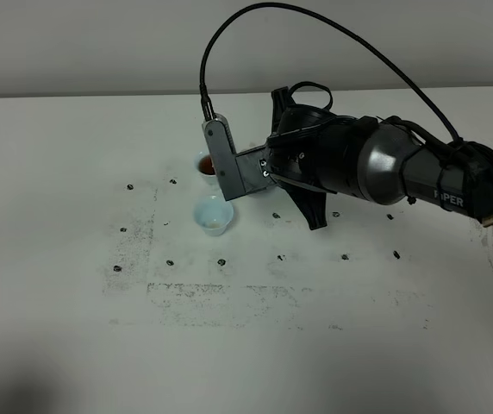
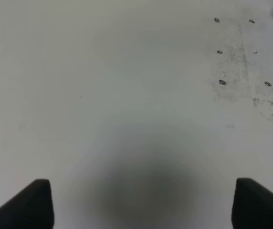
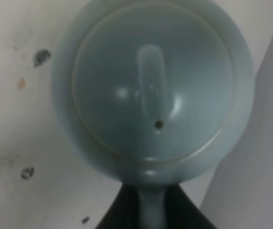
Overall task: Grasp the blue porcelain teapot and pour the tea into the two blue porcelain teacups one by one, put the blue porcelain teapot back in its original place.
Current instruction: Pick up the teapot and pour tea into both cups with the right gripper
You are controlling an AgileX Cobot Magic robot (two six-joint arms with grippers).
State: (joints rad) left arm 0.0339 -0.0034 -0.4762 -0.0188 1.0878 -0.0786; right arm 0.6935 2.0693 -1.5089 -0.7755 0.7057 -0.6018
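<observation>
Left hand (image 2: 141, 205) idles, fingers apart, over bare surface (image 2: 103, 86). The nearer teacup (image 1: 213, 216) looks empty; the farther teacup (image 1: 198, 162) holds brown tea (image 1: 207, 167). Right hand (image 3: 151, 207), clamped on the blue porcelain teapot (image 3: 151, 86) by its handle, hovers beside them. Second pour is probably next: tilt over the nearer teacup.

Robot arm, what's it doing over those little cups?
The right hand is holding a blue teapot by its handle, up near two little cups. The far cup already has brown tea in it. The near cup looks empty, so it probably comes next. The left hand is open and hangs over the table, holding nothing.
</observation>
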